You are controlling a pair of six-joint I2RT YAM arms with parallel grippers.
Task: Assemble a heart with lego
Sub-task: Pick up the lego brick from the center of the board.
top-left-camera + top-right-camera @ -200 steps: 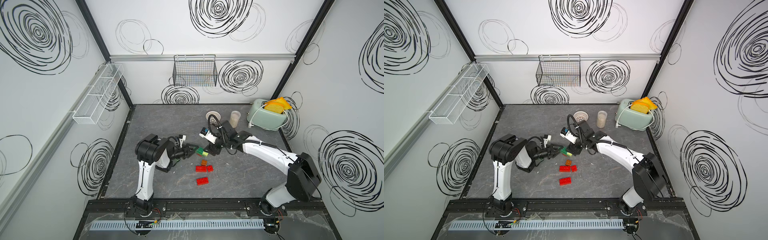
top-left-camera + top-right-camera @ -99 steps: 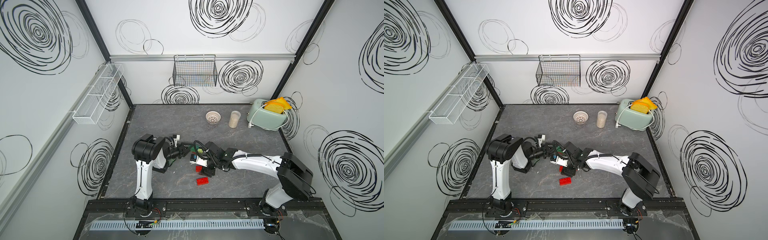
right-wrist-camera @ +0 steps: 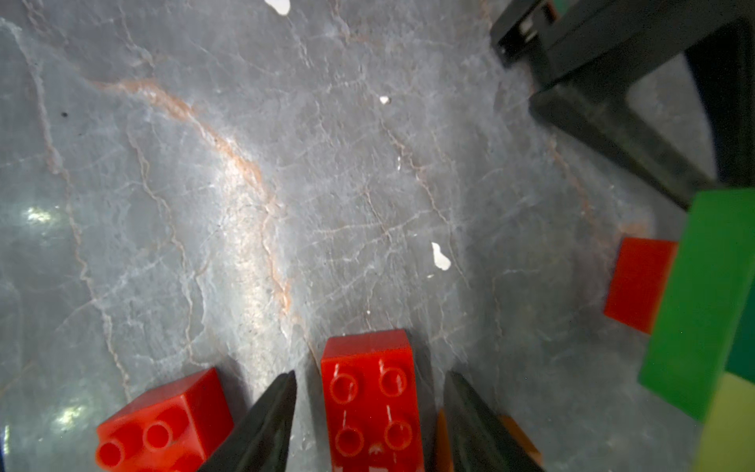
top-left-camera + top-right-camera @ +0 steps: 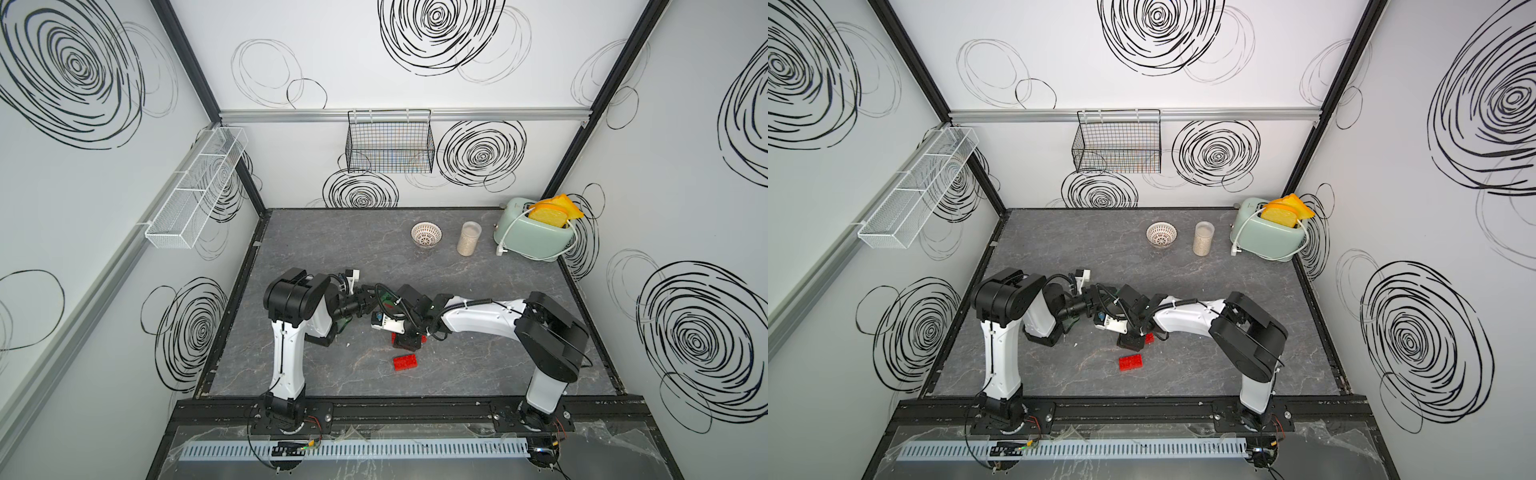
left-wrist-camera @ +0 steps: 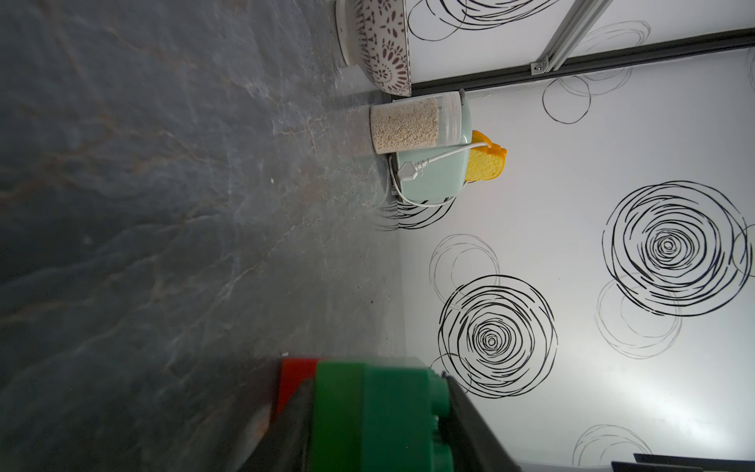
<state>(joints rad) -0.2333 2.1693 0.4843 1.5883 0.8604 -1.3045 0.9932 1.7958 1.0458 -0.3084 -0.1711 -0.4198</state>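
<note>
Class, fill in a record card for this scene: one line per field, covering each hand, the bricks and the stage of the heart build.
Left hand: shut on the part-built heart of green, lime-yellow and red bricks
Right hand: open, fingers either side of a red brick on the table, not yet touching
Loose bricks: second red brick nearer the front; orange brick mostly hidden by the right hand
Stage: heart unfinished
Background: bowl, jar, toaster at the back
</note>
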